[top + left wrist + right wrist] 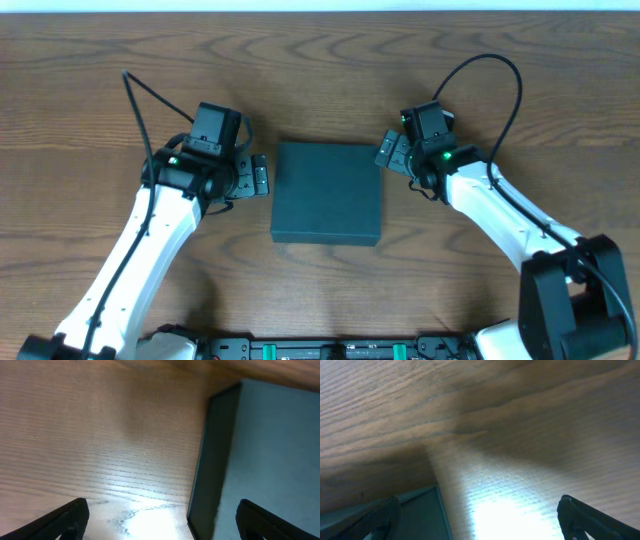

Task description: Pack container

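From overhead, the container (327,192) is seen lying shut and flat in the middle of the counter (90,90), its lid down and its outline close to square, so no long axis is offered. It is flanked by both arms. The left hand (259,176) is placed just beside the box's left wall, fingers pointed toward it; the right hand (390,152) is held at the box's upper right corner, likewise turned inward. Neither is clearly nearer; both are just beside the box, and contact cannot be told. No snack items are to be seen.

In the left wrist view, the box's left wall and lid are shown to the right of centre, with the right-hand fingertip (262,520) over the lid edge. The jaws are spread wide and nothing is held.

In the right wrist view, only a corner of the box appears at the lower left, beside one fingertip (372,520). This hand is also spread wide and empty, tilted down over bare wood.
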You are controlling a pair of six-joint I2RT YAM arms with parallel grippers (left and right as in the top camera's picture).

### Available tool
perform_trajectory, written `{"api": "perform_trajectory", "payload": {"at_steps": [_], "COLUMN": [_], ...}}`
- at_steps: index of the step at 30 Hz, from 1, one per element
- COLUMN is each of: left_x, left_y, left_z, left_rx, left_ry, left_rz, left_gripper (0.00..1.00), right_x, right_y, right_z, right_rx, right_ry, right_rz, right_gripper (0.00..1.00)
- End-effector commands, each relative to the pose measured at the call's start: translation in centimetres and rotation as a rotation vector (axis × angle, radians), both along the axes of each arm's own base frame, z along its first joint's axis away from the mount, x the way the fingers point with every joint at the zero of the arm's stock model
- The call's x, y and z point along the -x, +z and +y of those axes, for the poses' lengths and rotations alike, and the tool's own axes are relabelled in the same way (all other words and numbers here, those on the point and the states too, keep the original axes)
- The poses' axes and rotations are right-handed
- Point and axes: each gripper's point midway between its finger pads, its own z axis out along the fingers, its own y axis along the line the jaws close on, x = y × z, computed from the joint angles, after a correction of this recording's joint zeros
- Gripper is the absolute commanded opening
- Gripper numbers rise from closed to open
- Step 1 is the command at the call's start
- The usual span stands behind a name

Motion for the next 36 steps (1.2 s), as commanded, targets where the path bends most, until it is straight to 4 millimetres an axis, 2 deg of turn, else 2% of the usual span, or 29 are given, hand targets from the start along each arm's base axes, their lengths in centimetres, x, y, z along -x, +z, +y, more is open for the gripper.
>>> {"api": "perform_trajectory", "payload": {"at_steps": [1, 8, 10, 12, 15, 20, 25, 31, 34, 36], "left_x": [-0.3, 0.0, 0.0, 0.0, 0.0, 0.3, 2.6, 6.8, 9.3, 10.8], "left_y": [1.5, 2.0, 2.0, 2.0, 2.0, 3.2, 6.6, 11.0, 12.8, 13.2], "left_z": [0.6, 1.3, 1.3, 1.3, 1.3, 1.4, 0.7, 0.1, 0.5, 0.7], "left_rx": [-0.014, -0.046, -0.045, -0.047, -0.048, -0.035, 0.035, 0.027, 0.043, 0.057], "left_ry": [0.018, 0.032, 0.032, 0.028, 0.025, 0.025, -0.029, -0.153, -0.163, -0.186], "left_rz": [-0.047, -0.061, -0.061, -0.062, -0.063, -0.097, -0.175, -0.341, -0.415, -0.434], "left_gripper": [0.95, 0.95, 0.95, 0.95, 0.95, 0.95, 0.95, 0.95, 0.95, 0.95], "right_x": [0.1, 0.1, 0.1, 0.1, 0.3, 2.3, 6.3, 13.1, 17.1, 19.1], "right_y": [-1.1, -0.9, -0.1, 1.5, 4.6, 10.8, 15.2, 20.5, 23.6, 24.6], "right_z": [1.6, 0.6, -0.8, -2.6, -3.5, -4.9, -4.9, -4.1, -4.7, -5.4], "right_rx": [-0.029, 0.014, 0.078, 0.143, 0.146, 0.16, 0.165, 0.075, 0.013, -0.009], "right_ry": [0.037, 0.006, -0.029, -0.07, -0.061, -0.012, 0.123, 0.226, 0.249, 0.253], "right_rz": [0.025, 0.019, -0.005, -0.043, -0.103, -0.218, -0.287, -0.439, -0.587, -0.646], "right_gripper": [0.99, 0.99, 0.99, 0.99, 0.99, 0.99, 0.99, 0.99, 0.99, 0.99]}}
